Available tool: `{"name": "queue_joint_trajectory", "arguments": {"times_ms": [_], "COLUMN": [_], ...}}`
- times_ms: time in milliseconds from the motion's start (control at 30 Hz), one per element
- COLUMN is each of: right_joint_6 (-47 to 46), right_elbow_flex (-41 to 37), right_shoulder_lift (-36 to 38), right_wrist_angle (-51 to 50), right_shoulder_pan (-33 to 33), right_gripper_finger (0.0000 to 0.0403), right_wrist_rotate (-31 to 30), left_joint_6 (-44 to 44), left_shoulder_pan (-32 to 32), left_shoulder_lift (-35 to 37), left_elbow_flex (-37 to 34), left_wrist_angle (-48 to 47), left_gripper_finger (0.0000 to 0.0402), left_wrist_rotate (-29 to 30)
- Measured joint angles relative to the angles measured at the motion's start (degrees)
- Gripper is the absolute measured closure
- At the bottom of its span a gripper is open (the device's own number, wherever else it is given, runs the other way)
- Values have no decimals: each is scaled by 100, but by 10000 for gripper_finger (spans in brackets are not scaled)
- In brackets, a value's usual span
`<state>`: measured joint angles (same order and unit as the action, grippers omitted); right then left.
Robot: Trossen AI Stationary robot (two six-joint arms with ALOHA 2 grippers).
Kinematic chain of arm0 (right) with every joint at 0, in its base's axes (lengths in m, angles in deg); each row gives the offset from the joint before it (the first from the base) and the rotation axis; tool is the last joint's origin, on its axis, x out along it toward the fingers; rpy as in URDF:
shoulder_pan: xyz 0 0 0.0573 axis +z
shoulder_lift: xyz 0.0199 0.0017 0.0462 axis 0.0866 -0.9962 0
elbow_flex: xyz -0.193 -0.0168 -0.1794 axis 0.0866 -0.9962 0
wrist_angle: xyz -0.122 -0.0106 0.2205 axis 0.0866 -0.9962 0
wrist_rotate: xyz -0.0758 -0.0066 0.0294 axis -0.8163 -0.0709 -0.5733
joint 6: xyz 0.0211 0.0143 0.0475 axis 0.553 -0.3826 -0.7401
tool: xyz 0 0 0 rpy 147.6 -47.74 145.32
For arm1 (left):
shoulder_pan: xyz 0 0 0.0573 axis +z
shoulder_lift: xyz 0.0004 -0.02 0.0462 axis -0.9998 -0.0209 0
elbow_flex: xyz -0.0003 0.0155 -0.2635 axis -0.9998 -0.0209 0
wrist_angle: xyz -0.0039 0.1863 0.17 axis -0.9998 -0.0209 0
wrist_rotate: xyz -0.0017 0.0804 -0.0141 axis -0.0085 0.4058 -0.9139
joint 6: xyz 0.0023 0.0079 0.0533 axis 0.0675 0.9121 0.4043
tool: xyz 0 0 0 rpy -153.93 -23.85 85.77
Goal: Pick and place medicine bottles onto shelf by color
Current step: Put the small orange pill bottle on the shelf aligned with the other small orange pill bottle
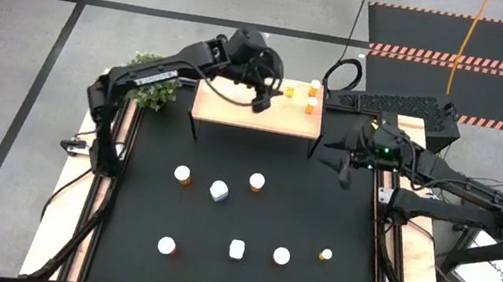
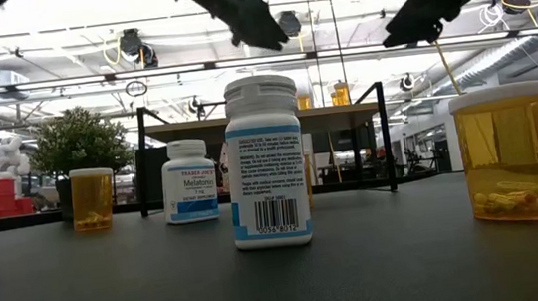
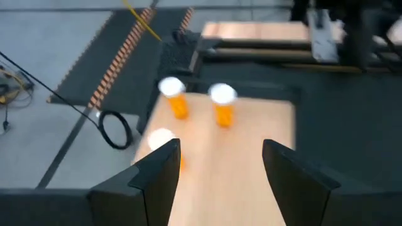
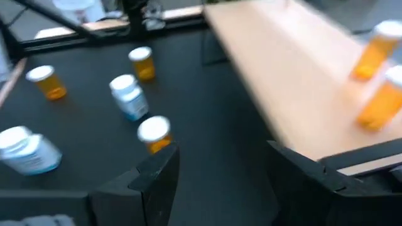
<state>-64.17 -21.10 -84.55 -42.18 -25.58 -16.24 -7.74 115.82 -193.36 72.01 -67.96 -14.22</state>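
Note:
The light-wood shelf (image 1: 236,108) stands at the far side of the black mat. Three orange bottles with white caps (image 1: 290,90), (image 1: 315,87), (image 1: 311,105) stand upright on its right end; they also show in the left wrist view (image 3: 175,95), (image 3: 222,103), (image 3: 162,139). My left gripper (image 1: 260,100) hangs open and empty above the shelf, just left of them (image 3: 220,163). My right gripper (image 1: 344,166) is open and empty above the mat off the shelf's right end (image 4: 220,169). Several orange and white bottles stand on the mat, among them (image 1: 183,175), (image 1: 219,191), (image 1: 256,181).
More bottles stand nearer the front of the mat: (image 1: 166,245), (image 1: 236,249), (image 1: 281,256) and a tiny orange one (image 1: 325,255). A green plant (image 1: 151,85) sits off the shelf's left end. Pale wooden rails (image 1: 56,222) border the mat. A large black box lies behind the right arm.

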Motion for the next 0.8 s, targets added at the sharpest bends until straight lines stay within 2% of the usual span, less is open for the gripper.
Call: {"name": "queue_joint_trajectory", "arguments": {"times_ms": [100,233,533,600,800], "right_joint_6": [-325,-764,-1892,-2216,-3064], "right_elbow_flex": [0,0,0,-3,-4], "right_shoulder_lift": [-2,2,-13,-37,-310], "right_wrist_angle": [-293,-447,-1003,-1137,-1193], "right_shoulder_pan": [434,1252,3321,3790,5070], "right_gripper_finger": [177,177,177,177,177], "right_wrist_rotate": [-12,-307,-1423,-1641,-2143], "left_joint_6": [78,49,-490,-618,-943], "left_shoulder_pan": [-270,-745,-1946,-2168,-2636], "left_shoulder_lift": [283,741,1869,2070,2340], "left_elbow_flex": [-141,-916,-3438,-3842,-4631], "left_wrist_angle": [-387,-91,1721,2081,2865], "left_gripper_finger": [174,174,174,174,174], "left_wrist_rotate": [109,469,1656,1838,1893]}}
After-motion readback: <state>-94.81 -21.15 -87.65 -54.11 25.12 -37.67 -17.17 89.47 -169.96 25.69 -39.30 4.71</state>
